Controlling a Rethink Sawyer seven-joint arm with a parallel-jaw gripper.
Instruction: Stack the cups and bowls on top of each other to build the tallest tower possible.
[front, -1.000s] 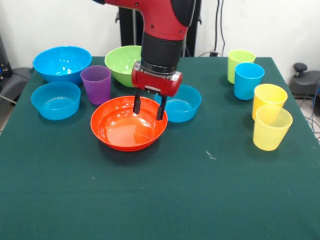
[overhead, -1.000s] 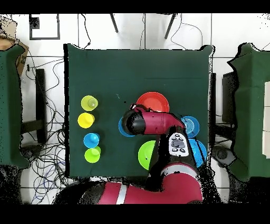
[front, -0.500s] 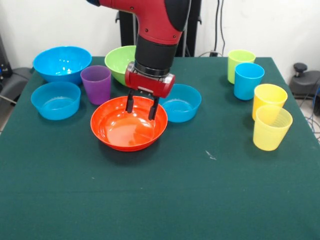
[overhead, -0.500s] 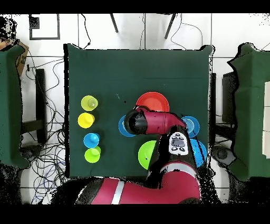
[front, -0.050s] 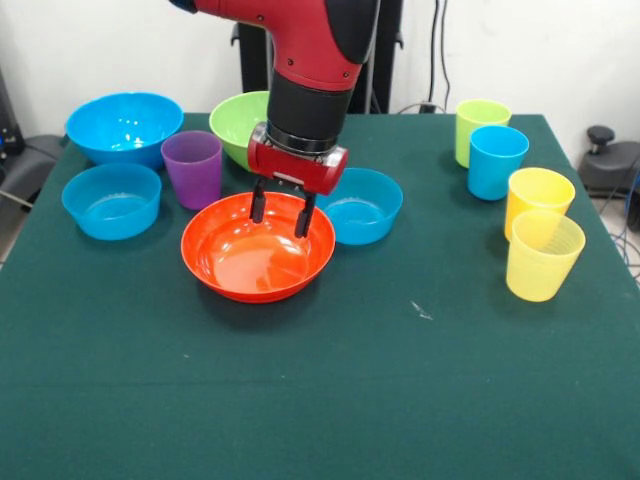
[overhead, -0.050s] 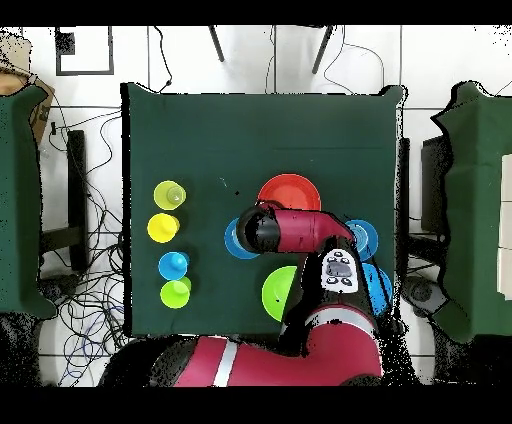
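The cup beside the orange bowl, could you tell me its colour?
Purple cup, best seen in the front view.

We figured this was a robotics lab, not anyone's home. The red arm (front, -0.050s: 310, 60) was mounted at a table covered in green cloth (front, -0.050s: 320, 400), loose cables (overhead, -0.050s: 95, 280) were sprawled over the white tiled floor (overhead, -0.050s: 250, 60), and more green-topped tables (overhead, -0.050s: 20, 200) sat on either side.

An orange bowl (front, -0.050s: 257, 256), purple cup (front, -0.050s: 192, 169) and yellow cups (front, -0.050s: 540, 240) on green cloth (front, -0.050s: 330, 400).
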